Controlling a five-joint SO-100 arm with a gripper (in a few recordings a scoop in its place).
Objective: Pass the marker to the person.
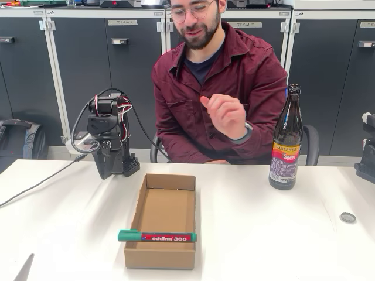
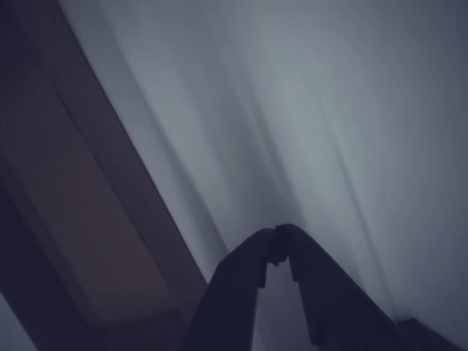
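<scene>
Gripper (image 2: pixel 281 235) is sitting closed and empty; it should be opening wide, approaching the marker (image 1: pixel 157 236) squarely across the box (image 1: pixel 167 208)

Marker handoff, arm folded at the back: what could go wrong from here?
1. The green-capped marker lies across the rims of the open cardboard box, not on the table; a nudge during the grasp may roll it off or into the box.
2. The black gripper looks shut in the wrist view; it must open before descending.
3. The brown glass bottle stands upright beside the person's raised hand; a wide swing toward that hand might topple it.
</scene>
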